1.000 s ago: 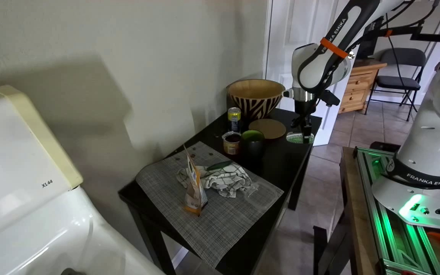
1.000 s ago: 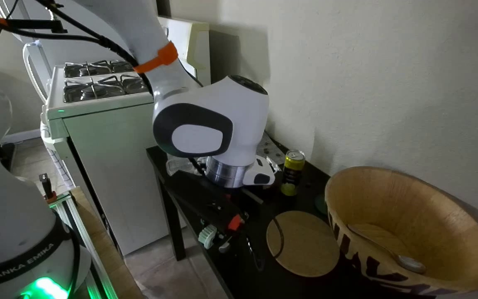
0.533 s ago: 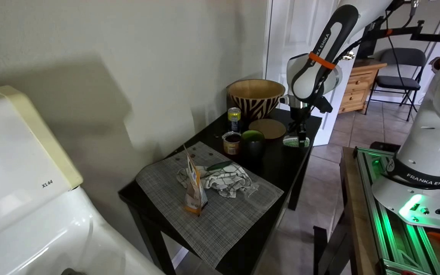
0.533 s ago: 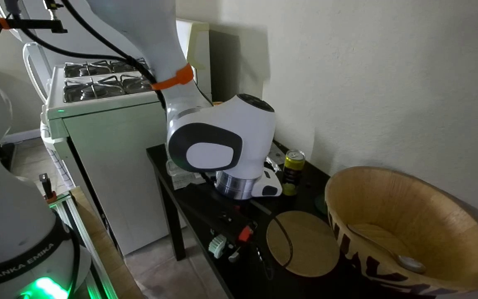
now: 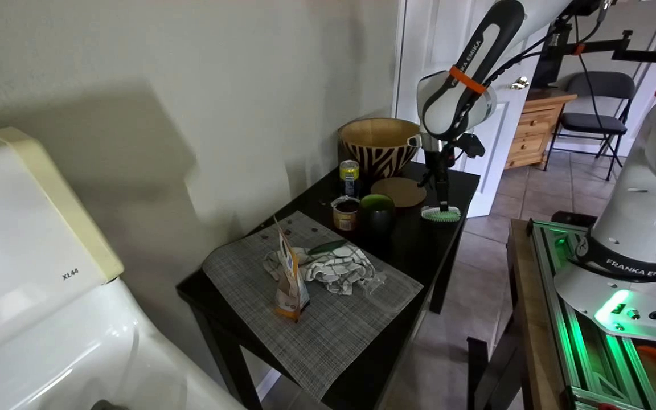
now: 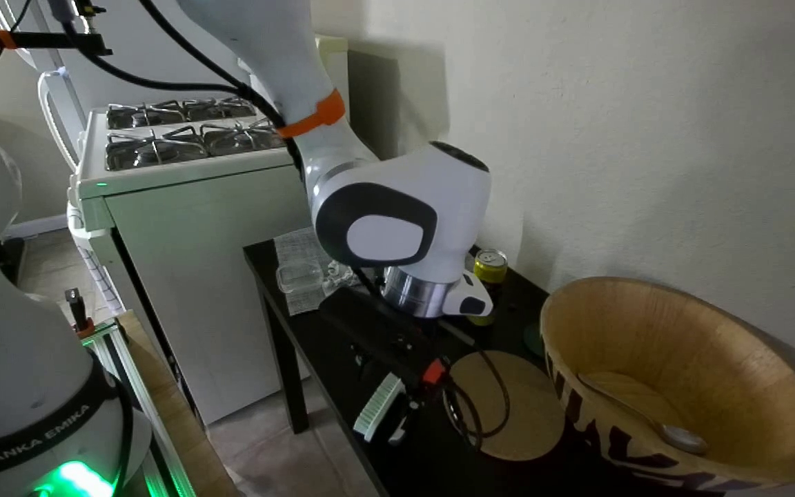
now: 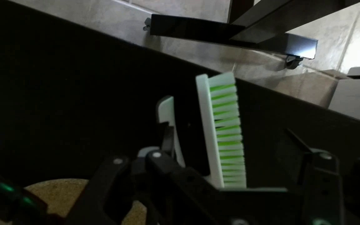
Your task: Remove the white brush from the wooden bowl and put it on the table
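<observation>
The white brush (image 7: 209, 134), with white and green bristles, lies on its side on the black table (image 5: 419, 245), close to the table's edge. Its handle (image 7: 166, 109) is beside the left finger in the wrist view. My gripper (image 7: 230, 137) stands open around the brush, jaws wide apart, the right finger (image 7: 295, 153) well clear of the bristles. In an exterior view the gripper (image 5: 443, 204) is just above the brush (image 5: 441, 214). The wooden bowl (image 6: 701, 373) stands against the wall, holding only a spoon-like utensil (image 6: 680, 440).
A flat tan dish (image 6: 501, 407) lies between gripper and bowl. A yellow can (image 5: 349, 176), a foil-topped cup (image 5: 345, 213) and a dark green cup (image 5: 377, 213) stand close by. Cloth (image 5: 339, 270) and an orange packet (image 5: 291, 279) lie on the placemat (image 5: 328, 341).
The arm has shifted slightly toward the can and cups, carrying the brush along. In the last half second the jaws have spread and the brush has come to lie loose on the table.
</observation>
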Tool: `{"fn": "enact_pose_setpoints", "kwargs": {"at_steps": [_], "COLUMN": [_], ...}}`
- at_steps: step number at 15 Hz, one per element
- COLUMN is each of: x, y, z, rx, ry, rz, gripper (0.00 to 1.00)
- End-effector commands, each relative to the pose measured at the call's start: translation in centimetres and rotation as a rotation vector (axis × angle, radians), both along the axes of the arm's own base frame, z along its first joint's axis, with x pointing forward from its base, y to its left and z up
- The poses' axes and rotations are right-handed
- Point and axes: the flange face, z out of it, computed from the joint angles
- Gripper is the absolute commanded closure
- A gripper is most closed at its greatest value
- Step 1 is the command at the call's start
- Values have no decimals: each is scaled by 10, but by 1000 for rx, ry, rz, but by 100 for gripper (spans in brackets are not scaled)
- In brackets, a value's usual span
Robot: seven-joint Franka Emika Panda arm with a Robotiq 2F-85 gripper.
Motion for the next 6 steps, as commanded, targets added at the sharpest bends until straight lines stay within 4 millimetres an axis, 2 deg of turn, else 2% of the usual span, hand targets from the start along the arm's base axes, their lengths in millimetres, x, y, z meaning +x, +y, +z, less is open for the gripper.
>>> {"fn": "enact_pose_setpoints", "kwargs": {"at_steps": [1,4,5,6], "x": [-4,-3,8,7], "y": [-9,-33,-24,-31], "z": [68,142,102,125], "rx": [84,73,68,67], "ry": [28,-41,2,-23], "rz": [50,49,35,35], "gripper": [0,0,0,0]}}
